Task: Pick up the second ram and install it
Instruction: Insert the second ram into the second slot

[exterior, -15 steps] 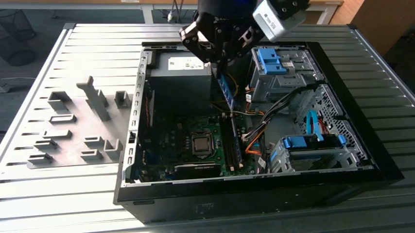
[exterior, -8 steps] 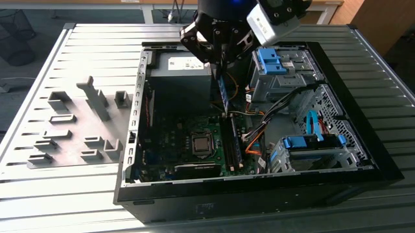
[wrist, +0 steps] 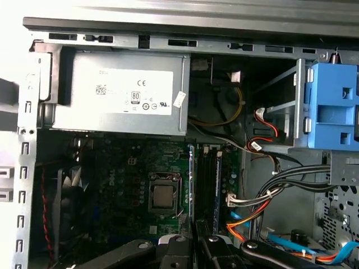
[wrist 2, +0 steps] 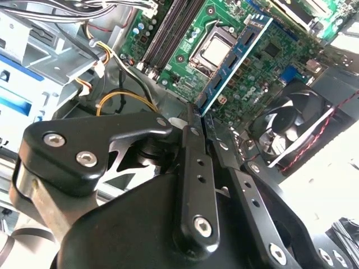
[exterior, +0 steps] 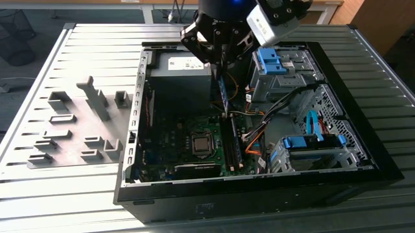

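One ram [wrist 2: 235, 59] sits pinched edge-on between our fingers [wrist 2: 196, 120], which are closed almost flat on its end, so the board runs straight out from the fingers toward the motherboard [wrist 2: 193, 33]. In the second wrist view we see its blue-green face and row of dark chips stretching away over the CPU socket [wrist 2: 216, 49], with the empty-looking slots [wrist 2: 171, 31] lying just beside it and parallel to its long axis. In the exterior view the ram [exterior: 222, 94] hangs below the gripper [exterior: 217, 60] inside the open case [exterior: 139, 145], held well above the board and in line with the slots [exterior: 233, 145] near the case's middle. In the first wrist view the stick [wrist: 191, 179] appears as a thin edge just beside the socket, with another stick [wrist: 216, 185] apparently already seated a slot or two over; we cannot tell exactly which slot lies under the held one. We judge the ram lifted and aligned lengthwise with its slot but not yet seated. The grey fixture [exterior: 77, 126] on the surface [exterior: 91, 43] at the exterior view's left stands well apart.
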Controlling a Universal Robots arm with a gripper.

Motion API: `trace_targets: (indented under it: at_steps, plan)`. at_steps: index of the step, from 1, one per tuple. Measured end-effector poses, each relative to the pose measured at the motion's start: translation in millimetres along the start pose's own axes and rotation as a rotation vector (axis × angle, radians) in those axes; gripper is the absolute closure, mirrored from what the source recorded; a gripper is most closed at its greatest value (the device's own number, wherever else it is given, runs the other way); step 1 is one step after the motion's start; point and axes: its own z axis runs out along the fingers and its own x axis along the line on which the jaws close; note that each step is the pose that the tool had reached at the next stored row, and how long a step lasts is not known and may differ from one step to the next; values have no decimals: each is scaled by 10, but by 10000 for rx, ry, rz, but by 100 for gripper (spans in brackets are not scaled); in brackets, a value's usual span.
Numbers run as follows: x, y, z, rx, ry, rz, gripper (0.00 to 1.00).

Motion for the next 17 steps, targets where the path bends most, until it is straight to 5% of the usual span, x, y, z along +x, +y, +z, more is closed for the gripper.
trace_targets:
  at_steps: [8, 17]
  plan:
    - [-55, -4, 95, 0, 0, 2, 86]
    - [-56, -4, 99, 0, 0, 1, 86]
